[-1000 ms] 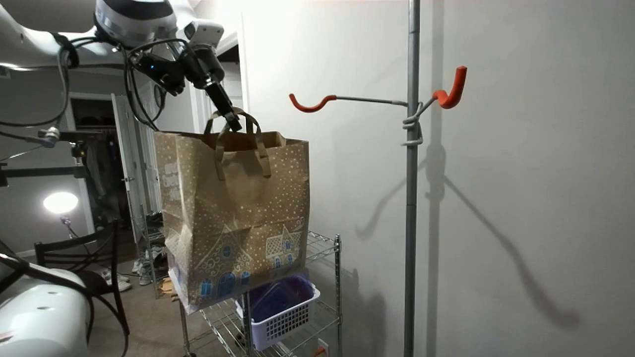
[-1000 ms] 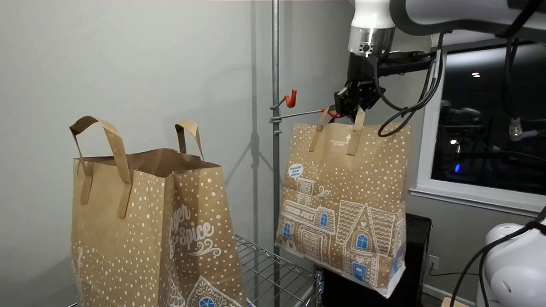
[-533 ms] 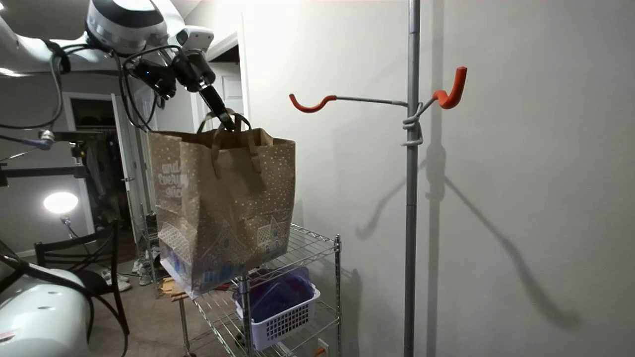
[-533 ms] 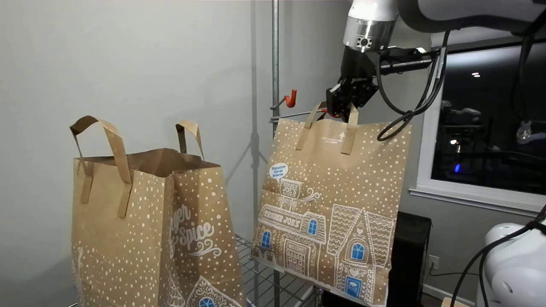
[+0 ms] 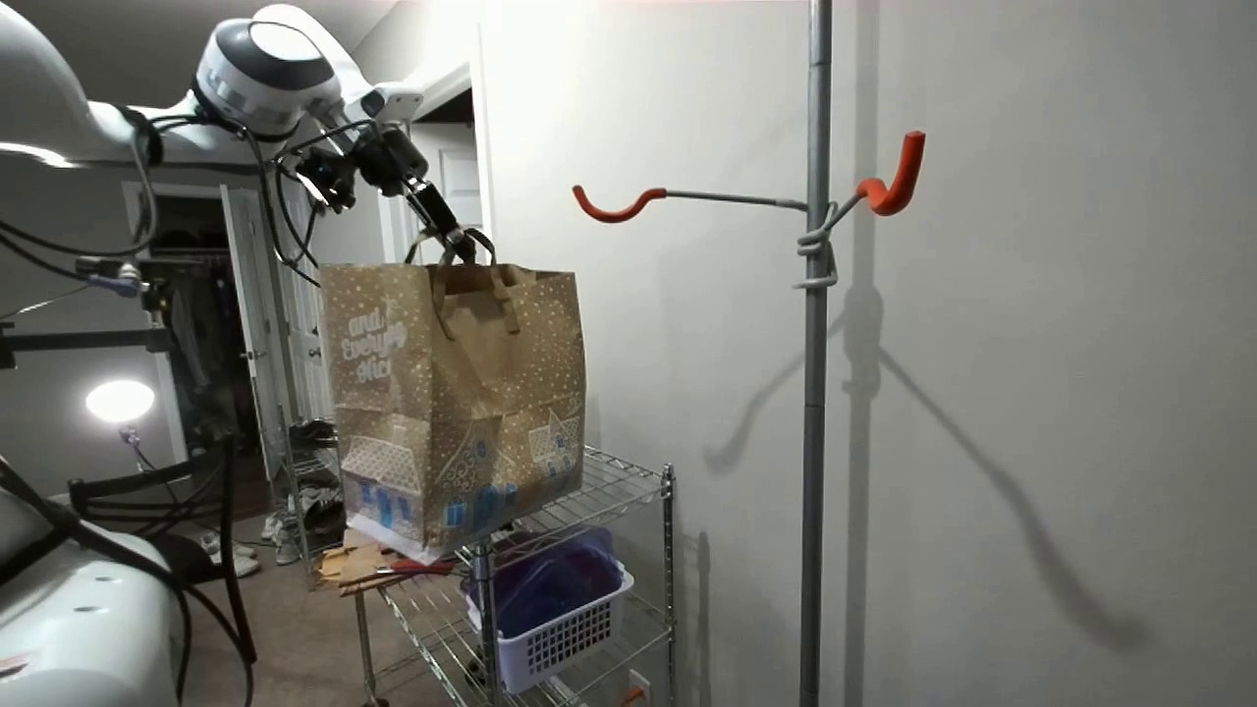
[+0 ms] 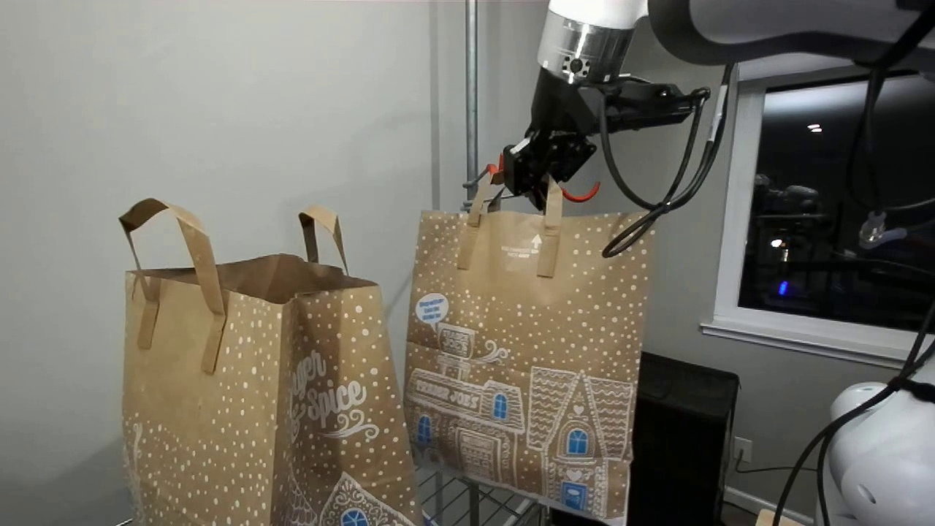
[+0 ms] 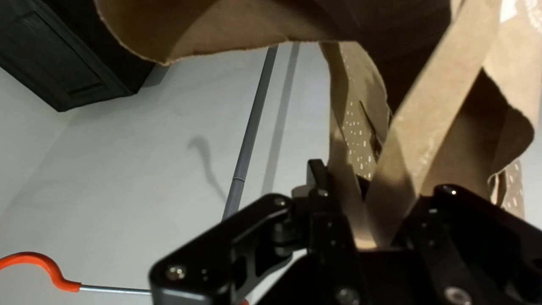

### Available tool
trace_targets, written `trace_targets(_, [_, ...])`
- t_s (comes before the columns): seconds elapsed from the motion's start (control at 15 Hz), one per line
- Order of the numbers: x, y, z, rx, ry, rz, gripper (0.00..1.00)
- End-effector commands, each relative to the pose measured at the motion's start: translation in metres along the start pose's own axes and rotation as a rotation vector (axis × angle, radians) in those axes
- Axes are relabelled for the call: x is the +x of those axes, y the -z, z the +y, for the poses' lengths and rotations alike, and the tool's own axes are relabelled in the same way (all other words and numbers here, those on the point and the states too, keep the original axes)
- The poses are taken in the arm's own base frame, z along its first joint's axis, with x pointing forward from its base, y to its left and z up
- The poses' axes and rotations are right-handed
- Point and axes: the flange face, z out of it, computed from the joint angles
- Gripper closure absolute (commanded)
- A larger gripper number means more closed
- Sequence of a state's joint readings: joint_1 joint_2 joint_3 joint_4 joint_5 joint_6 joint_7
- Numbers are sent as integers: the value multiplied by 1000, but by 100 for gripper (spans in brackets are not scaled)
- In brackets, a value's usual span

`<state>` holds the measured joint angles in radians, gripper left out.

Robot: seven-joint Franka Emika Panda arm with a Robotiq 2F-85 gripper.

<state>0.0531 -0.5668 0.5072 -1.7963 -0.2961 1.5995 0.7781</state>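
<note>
The fingers pinch the flat paper handle straps of a Trader Joe's grocery bag, which hangs from them near a wire shelving rack holding a plastic basket. Red-orange hooks jut from a metal pole; a second open bag stands nearby in an exterior view
</note>
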Motion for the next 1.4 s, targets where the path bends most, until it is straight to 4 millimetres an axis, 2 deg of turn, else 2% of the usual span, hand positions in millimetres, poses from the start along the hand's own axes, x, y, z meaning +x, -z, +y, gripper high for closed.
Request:
trace_targets(0.0, [12,-6,-32,-9,-56,102,95])
trace_targets(0.53, [30,-51,-73,-75,-186,245,95])
trace_targets(0.87, [37,-63,-82,-116,-267,295,95])
trace_targets(1.33, [41,-60,-101,-117,-329,240,95])
